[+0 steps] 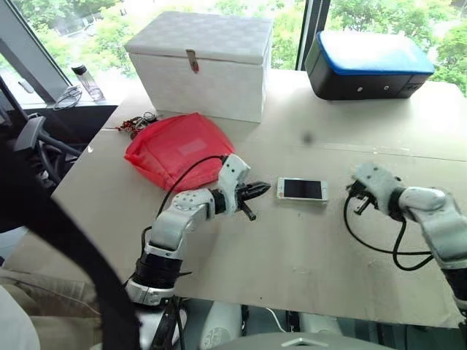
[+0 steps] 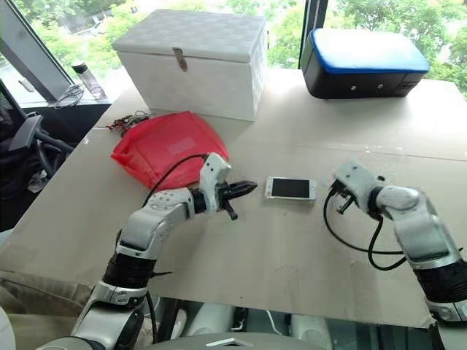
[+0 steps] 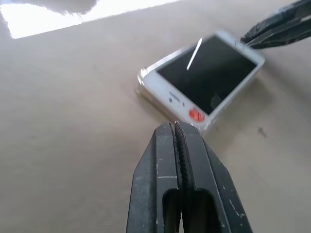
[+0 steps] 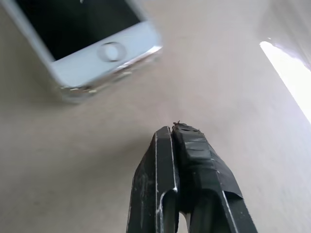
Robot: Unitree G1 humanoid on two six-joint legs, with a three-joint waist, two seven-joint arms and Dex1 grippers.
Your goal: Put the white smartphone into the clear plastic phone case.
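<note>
Flanking the white smartphone [image 1: 302, 189], seemingly seated in the clear plastic phone case [image 3: 146, 77], we hold left gripper [image 1: 260, 191] at nine o'clock and right gripper [image 1: 355, 191] at three o'clock, both closed and empty, judging that next comes pressing its edges home.

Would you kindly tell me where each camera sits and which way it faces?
Left eye, right eye: on the head, looking forward and down at the table; both arms show, phone between left gripper and right gripper.
Left wrist: looks along its shut fingers at the phone.
Right wrist: looks along its shut fingers at the phone's other end.
All views share the phone.
</note>
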